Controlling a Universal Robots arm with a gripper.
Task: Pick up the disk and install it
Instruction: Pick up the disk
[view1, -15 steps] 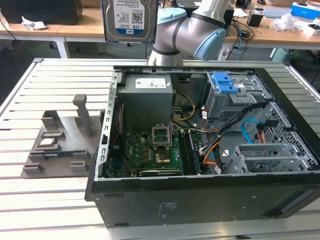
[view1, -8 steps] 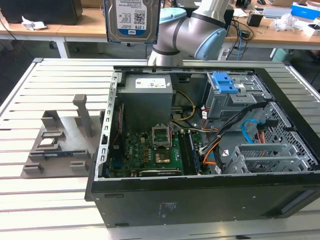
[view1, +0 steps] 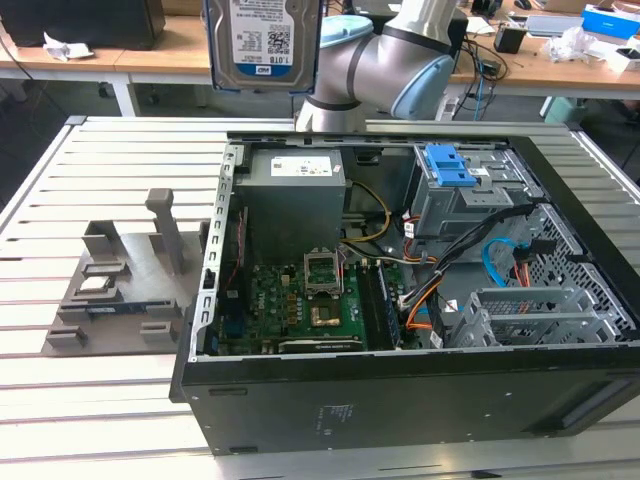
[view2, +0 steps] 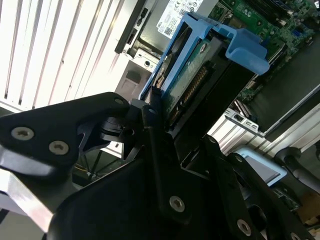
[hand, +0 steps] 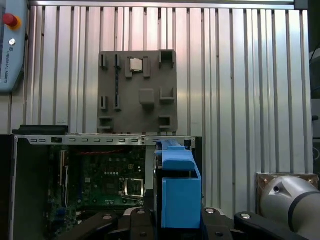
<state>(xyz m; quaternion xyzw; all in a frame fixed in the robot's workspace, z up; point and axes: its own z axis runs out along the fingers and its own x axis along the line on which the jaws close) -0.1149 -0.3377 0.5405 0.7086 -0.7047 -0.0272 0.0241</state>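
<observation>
Disk (view1: 262, 45) (in fingers (view2: 155, 140)) above open computer case (view1: 400, 405); grey fixture (view1: 130, 285) beside.

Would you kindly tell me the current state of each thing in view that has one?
disk: held in the air by the gripper, label facing the exterior view, not yet installed.
gripper: shut on the disk.
computer case: lying on its side, side panel off, interior exposed.
grey fixture: lying flat on the slatted table beside the case.
</observation>
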